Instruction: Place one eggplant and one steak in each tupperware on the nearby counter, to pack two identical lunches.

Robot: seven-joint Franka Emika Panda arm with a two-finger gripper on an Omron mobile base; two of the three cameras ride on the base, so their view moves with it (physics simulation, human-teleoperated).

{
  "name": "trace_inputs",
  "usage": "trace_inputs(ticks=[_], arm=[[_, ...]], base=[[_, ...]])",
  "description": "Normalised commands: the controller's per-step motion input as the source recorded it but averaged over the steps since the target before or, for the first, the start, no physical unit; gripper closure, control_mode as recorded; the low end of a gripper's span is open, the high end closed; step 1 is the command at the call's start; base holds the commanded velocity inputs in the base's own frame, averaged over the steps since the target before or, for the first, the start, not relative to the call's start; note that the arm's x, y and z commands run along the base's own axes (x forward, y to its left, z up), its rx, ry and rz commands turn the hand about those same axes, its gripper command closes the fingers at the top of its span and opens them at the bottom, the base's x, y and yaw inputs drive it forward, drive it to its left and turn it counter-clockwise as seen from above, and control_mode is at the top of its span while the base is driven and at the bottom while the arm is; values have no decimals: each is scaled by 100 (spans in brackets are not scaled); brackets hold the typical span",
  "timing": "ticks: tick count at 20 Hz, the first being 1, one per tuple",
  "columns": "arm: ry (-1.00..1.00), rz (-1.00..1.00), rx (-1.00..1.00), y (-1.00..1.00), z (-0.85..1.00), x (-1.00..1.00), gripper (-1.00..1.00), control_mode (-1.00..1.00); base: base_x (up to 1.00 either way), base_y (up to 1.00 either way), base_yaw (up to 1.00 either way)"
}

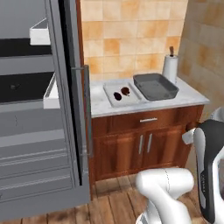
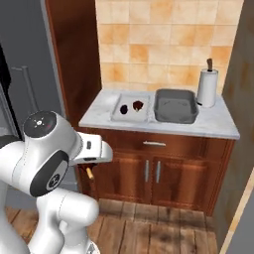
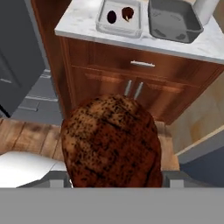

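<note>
Jaws pinching a steak [image 3: 111, 142] well short of the table [image 3: 210, 46], I judge half done: pale tray [image 3: 101, 22] has eggplant [image 3: 111, 17] and steak, dark tray [image 3: 173, 19] holds nothing.

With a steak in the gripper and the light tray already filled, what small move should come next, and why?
Probably carry the steak held in the gripper up over the counter toward the dark tupperware. That tray looks empty, while the pale tupperware already holds an eggplant and a steak.
</note>
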Motion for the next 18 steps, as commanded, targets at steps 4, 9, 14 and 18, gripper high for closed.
trace_inputs(ticks=[4,9,14,18], arm=[[0,0,0,0,0,0,100,100],[0,0,0,0,0,0,100,100],[0,0,0,0,0,0,100,100],[0,0,0,0,0,0,100,100]], base=[[0,-100,0],[40,-51,0],[98,12,-5],[100,1,-7]])
